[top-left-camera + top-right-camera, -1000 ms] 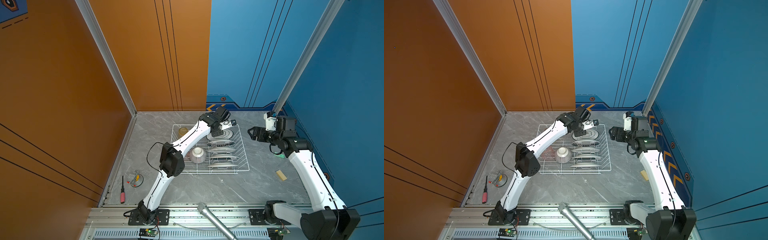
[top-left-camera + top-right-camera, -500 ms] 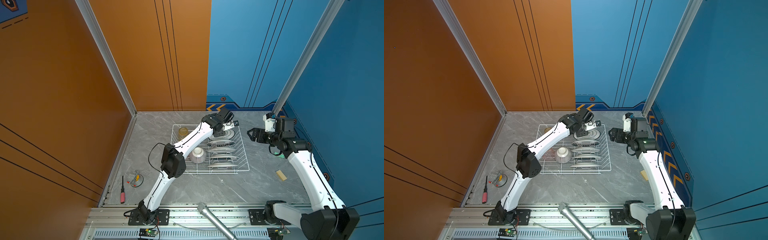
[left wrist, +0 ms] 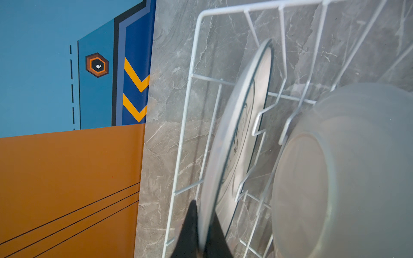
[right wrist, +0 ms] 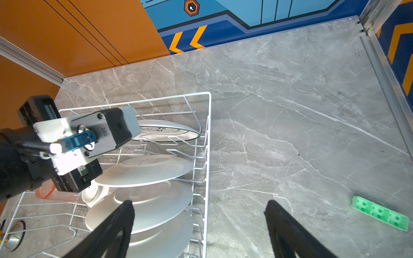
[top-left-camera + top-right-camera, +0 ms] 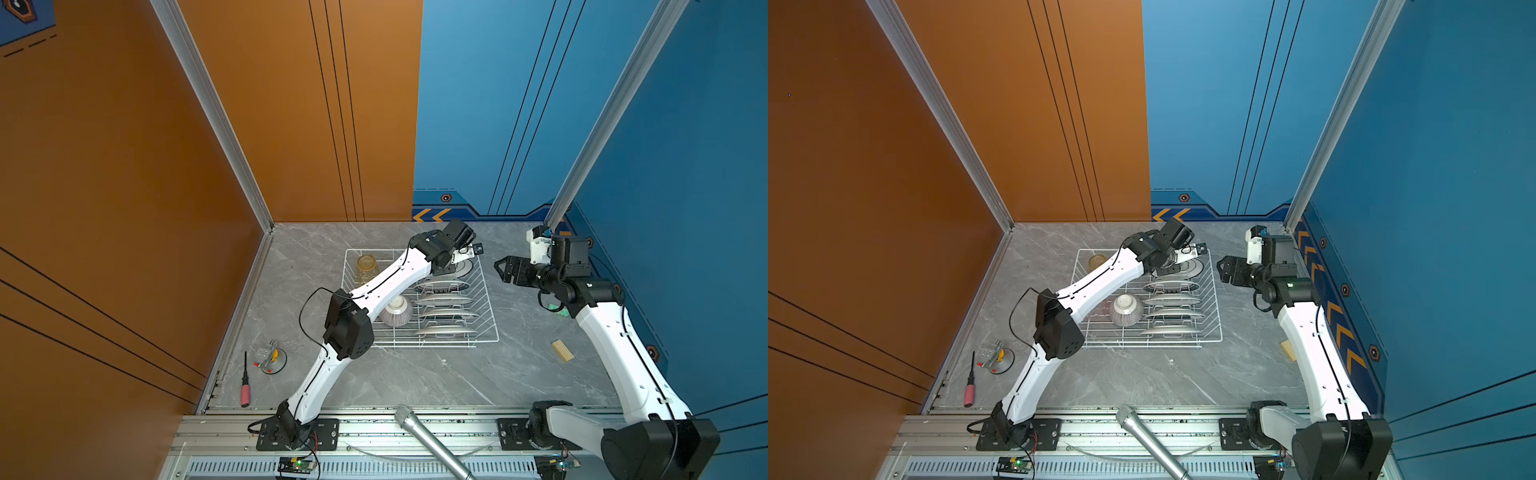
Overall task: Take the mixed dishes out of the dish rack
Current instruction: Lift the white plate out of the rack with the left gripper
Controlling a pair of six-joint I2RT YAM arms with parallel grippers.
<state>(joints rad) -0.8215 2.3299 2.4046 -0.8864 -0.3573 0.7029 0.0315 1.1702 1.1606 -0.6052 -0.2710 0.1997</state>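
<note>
Dish rack sits mid-bench, nearer the rear wall.

- Five plates stand on edge in the slot row along the rack's R side.
- Rearmost is the black-character plate. It is tilted, not upright, and its printed face shows in both top views.
- Left end effector is pinched narrow on this plate's rim, one finger per face (L wrist view). We can't tell whether the lower edge has cleared the slot wires, since the wrist blocks that spot.
- Other four plates are in the slots in front of it, undersides toward the R wrist cam.
- Striped bowl sits upside down, just beside the plate row, partly under the L arm.
- Amber tumbler is in the rack's rear L corner.
- Pink glass shows in the R wrist and top right views only and is mostly hidden.

Right end effector has its jaws wide w/ nothing between them. It hangs over bare bench near the rack's R wall, not touching it.

Off-rack:
- green block by the R arm
- wood block further front
- screwdriver at the bench's L edge
</note>
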